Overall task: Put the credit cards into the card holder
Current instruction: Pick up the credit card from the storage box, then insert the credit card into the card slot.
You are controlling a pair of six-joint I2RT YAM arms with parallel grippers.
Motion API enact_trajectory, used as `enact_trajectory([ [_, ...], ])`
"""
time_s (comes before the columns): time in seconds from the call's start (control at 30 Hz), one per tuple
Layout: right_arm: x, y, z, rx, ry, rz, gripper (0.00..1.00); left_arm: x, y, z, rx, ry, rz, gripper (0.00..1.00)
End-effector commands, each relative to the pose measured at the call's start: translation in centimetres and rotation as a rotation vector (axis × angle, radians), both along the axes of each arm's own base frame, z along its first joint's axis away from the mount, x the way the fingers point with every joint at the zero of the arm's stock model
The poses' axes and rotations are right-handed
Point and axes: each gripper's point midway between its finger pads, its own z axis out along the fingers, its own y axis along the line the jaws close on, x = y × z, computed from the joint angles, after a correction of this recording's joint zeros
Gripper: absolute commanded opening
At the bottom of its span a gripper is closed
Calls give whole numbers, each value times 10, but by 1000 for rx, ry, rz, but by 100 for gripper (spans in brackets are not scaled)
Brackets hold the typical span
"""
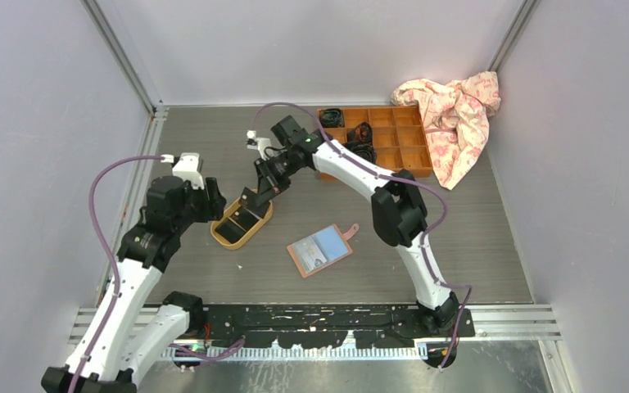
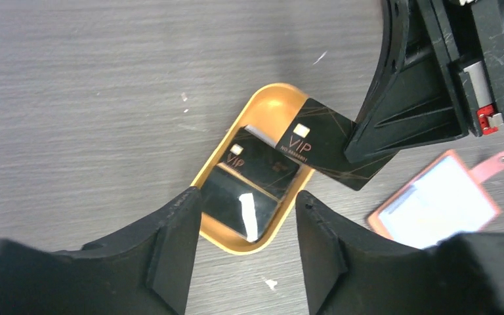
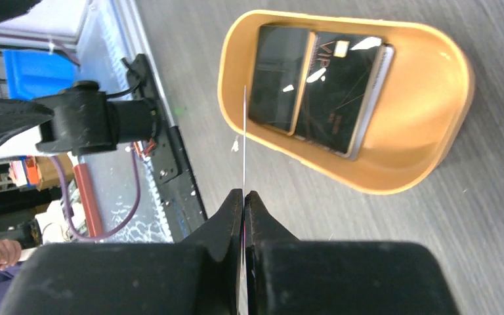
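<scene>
My right gripper [image 1: 255, 196] is shut on a black VIP credit card [image 2: 325, 147] and holds it above the yellow oval tray [image 1: 233, 241]. In the right wrist view the held card [image 3: 243, 141] shows edge-on between the closed fingers [image 3: 226, 220]. Two more black cards [image 2: 262, 161] lie in the tray [image 2: 239, 247]; they also show in the right wrist view [image 3: 331, 92]. The pink card holder [image 1: 321, 250] lies open on the table, right of the tray, with bluish pockets up [image 2: 433, 203]. My left gripper [image 2: 246, 262] is open and empty, hovering just by the tray's near end.
An orange-brown wooden compartment box [image 1: 401, 139] with dark items stands at the back right. A pink patterned cloth [image 1: 454, 115] lies over its right side. The two grippers are close together over the tray.
</scene>
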Motion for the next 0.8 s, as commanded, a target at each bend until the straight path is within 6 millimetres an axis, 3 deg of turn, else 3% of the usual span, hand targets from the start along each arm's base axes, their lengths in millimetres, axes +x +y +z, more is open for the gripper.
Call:
enact_trajectory([
  [0.0, -12, -14, 67, 176, -76, 55, 1, -8, -26, 42, -175, -159, -90, 60],
  [0.13, -16, -34, 83, 238, -79, 43, 1, -30, -51, 60, -394, -198, -159, 71],
  [0.43, -10, -83, 111, 378, -80, -44, 1, -74, -92, 74, -853, -164, -278, 76],
  [0.6, -7, -112, 128, 432, -87, -86, 1, -83, -100, 72, -969, -118, -308, 76],
  [0.77, -9, -142, 126, 445, -92, -118, 1, -88, -109, 74, -1010, -99, -366, 73],
])
